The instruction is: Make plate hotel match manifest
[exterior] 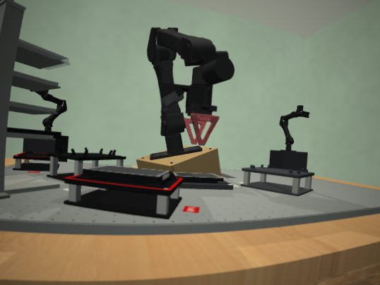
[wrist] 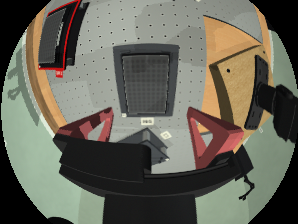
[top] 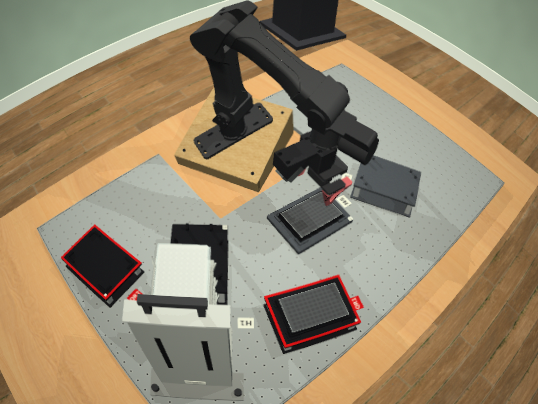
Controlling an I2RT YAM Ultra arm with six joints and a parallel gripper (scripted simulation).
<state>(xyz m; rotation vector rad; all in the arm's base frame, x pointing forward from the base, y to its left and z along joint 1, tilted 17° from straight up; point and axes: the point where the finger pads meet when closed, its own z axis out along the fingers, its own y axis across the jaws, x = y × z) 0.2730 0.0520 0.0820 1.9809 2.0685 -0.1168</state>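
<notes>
My gripper is open and empty. It hangs above the far end of a grey well plate that lies flat on a low dark nest in the middle of the deck. In the wrist view the plate lies ahead of and below the red fingers. In the exterior view the gripper is well above the deck. The plate hotel H1 stands at the front left, and its shelves show at the left edge. Plate edges show at its open side; I cannot read any labels.
A second grey plate sits in the red-edged quarantine nest at the front right. The other red-edged nest at the left holds nothing. A dark grey raised nest stands to the right of the gripper, and a black nest stands behind the hotel.
</notes>
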